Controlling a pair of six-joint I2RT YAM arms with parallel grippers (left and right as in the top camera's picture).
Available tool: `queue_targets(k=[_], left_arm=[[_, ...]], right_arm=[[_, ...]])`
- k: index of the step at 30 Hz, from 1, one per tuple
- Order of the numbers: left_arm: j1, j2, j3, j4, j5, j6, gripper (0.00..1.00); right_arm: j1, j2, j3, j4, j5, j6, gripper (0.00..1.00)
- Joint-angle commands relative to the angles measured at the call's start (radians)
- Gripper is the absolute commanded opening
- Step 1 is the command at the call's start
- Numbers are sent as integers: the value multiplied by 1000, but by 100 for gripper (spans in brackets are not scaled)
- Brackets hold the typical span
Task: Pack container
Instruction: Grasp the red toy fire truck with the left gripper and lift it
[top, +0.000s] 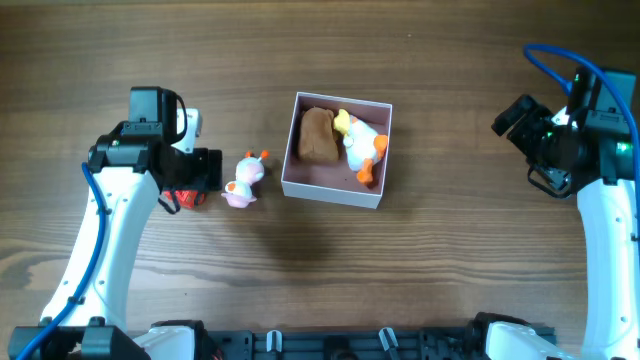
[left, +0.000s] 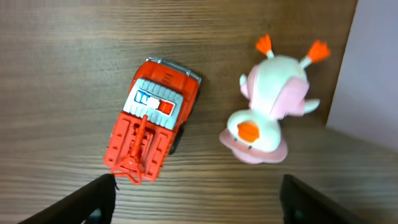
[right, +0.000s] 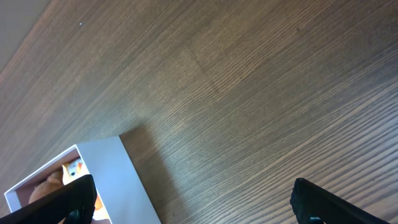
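The container (top: 333, 188) is a square white box with a pink inside at the table's middle. It holds a brown plush (top: 318, 135) and a white duck with orange feet (top: 362, 146). A pink and white duck toy (top: 243, 179) lies on the table just left of the box; it also shows in the left wrist view (left: 268, 107). A red toy fire truck (left: 154, 119) lies left of it, mostly hidden under my left gripper in the overhead view (top: 186, 196). My left gripper (left: 198, 202) is open above these toys. My right gripper (right: 193, 202) is open at the far right, empty; the container wall (right: 118, 174) shows in its view.
The wooden table (top: 450, 270) surrounds the box. Both arm bases stand at the front edge.
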Motion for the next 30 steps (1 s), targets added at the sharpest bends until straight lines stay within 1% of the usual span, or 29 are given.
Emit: queue_targets(k=[1,2,4,6,7,8,9,11,12,15,23,26,30], left_arm=[[8,5,13,-7,-18,253,81],[16,5,13,-6,-18,288,82],[34,6,13,3,-18,298,84],[59,15,13,2,-18,298,84],[74,23,12,0,-18,291,91],[95,37,12,-2,-17,282,94],[112,50,12,-2,-17,268,94],[138,75,12,5,-13,260,93],[148,91,12,15,-5,261,91],[151,146,11,36,10,262,91],[150,331,11,59,1,261,88],[150,393,11,87,-10,261,85],[150,425,11,105,-10,262,81]], right_arm=[[-2,3,7,3,-13,10,100],[-2,2,7,3,-13,10,100],[-2,2,7,3,-13,10,99],[-2,2,7,3,-13,10,100],[-2,2,7,3,-13,10,100],[-2,2,7,3,-13,10,100],[-2,3,7,3,-13,10,100],[-2,2,7,3,-13,10,100],[-2,2,7,3,-13,10,100],[-2,2,7,3,-13,10,100],[-2,2,7,3,-13,10,100],[-2,2,7,3,-13,10,100],[-2,3,7,3,-13,10,100]])
